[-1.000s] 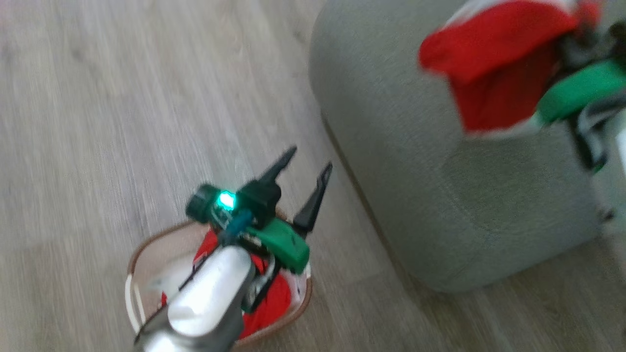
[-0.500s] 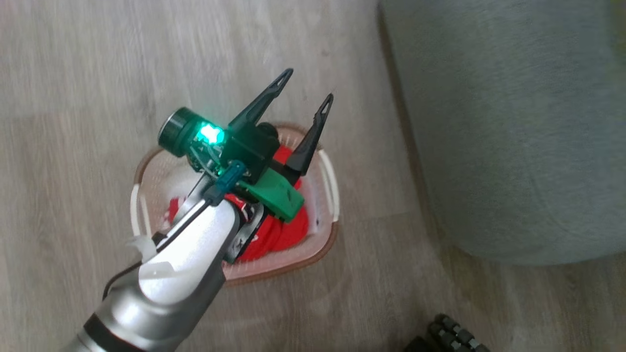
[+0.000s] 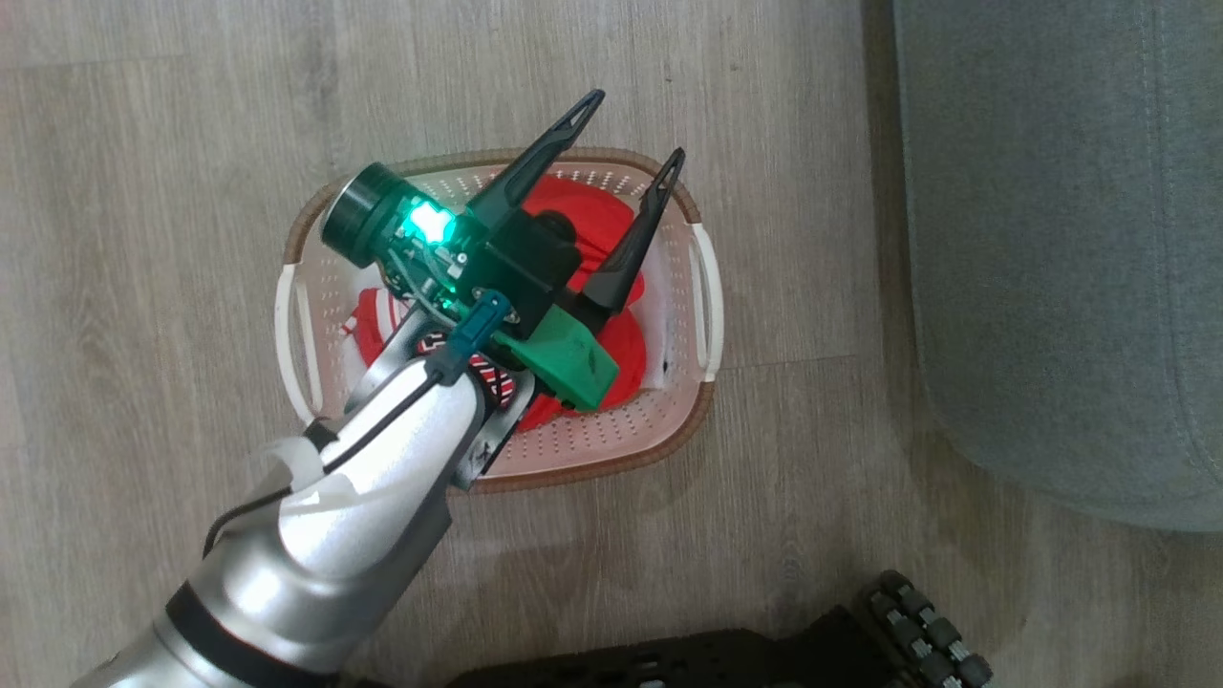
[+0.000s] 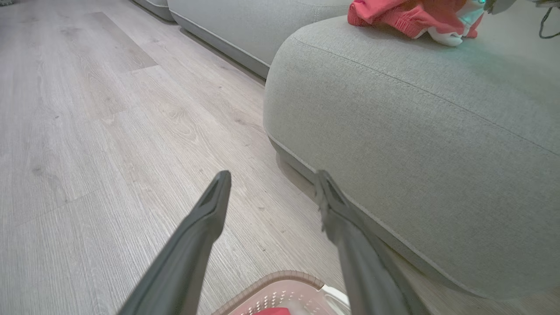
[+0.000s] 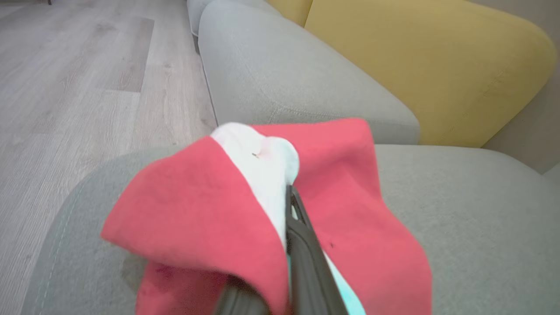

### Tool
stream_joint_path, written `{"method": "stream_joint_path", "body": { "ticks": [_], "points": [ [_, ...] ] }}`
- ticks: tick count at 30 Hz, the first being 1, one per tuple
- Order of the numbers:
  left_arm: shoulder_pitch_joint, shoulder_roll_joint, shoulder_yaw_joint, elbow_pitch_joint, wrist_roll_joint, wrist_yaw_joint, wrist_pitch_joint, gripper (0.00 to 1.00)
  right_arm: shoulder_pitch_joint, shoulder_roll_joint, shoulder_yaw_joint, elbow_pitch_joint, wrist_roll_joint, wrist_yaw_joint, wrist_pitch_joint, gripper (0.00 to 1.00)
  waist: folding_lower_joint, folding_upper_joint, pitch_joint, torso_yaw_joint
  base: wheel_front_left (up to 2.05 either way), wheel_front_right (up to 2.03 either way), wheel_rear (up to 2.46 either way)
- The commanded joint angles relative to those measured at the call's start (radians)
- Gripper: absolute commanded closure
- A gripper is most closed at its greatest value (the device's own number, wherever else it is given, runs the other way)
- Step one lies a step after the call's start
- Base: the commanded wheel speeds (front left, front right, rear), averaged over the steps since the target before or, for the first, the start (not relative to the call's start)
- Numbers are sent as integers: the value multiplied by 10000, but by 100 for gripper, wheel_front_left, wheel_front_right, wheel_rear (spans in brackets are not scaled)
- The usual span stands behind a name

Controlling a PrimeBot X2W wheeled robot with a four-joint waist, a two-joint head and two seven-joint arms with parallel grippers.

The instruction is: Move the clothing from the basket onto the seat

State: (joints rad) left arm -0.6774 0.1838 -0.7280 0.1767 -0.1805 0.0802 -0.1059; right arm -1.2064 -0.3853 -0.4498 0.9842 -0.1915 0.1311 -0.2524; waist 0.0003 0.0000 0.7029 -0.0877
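While the right gripper (image 5: 287,199) pinches a red garment (image 5: 197,197) on the seat (image 5: 459,210), the left gripper (image 3: 637,123) hangs jaws wide over the basket (image 3: 592,457), more clothing (image 3: 578,203) inside.

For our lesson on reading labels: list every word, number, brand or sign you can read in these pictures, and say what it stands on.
No text can be read in any view.
Clothing in the basket: black-and-white marks beside the left arm, too blurred and too covered to read.
Seat: plain fabric, no label showing.
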Motion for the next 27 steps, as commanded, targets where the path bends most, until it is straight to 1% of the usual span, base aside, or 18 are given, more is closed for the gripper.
{"method": "stream_joint_path", "body": {
  "ticks": [1, 2, 3, 8, 15, 22, 27],
  "points": [
    [-116, 83, 242, -263, 16, 75, -40, 0, 146, -133, -82, -302, -136, -4, -91, 60, -3, 0, 6, -54, 0, 0, 0],
    [-113, 89, 248, -216, 0, 83, -64, 0, 201, -30, -137, -260, -221, -4, -92, 26, -3, 0, -4, -88, 0, 0, 0],
    [-116, 96, 255, -165, -13, 91, -84, 0, 232, 67, -182, -226, -262, -4, -92, 0, -3, 0, -18, -126, 0, 0, 0],
    [-107, 55, 323, 156, -184, 105, -284, 0, 492, 293, 78, -210, -185, -4, -92, 0, -3, 0, -235, -285, 0, 0, 0],
    [179, -51, 533, 853, -616, 159, -818, 0, 1771, 416, 1148, -842, 883, -4, -92, 0, -3, 0, -1109, -447, 0, 0, 0],
    [932, -163, 915, 1540, -1210, 291, -1333, 0, 3427, 389, 2463, -2035, 1973, -4, -93, 0, -3, 0, -2772, -388, 0, 0, 0],
    [1729, -275, 1247, 1822, -1608, 425, -1504, 0, 4354, 421, 3254, -2489, 2637, -4, -93, 0, -3, 0, -4090, -182, 0, 0, 0]
  ]
}}
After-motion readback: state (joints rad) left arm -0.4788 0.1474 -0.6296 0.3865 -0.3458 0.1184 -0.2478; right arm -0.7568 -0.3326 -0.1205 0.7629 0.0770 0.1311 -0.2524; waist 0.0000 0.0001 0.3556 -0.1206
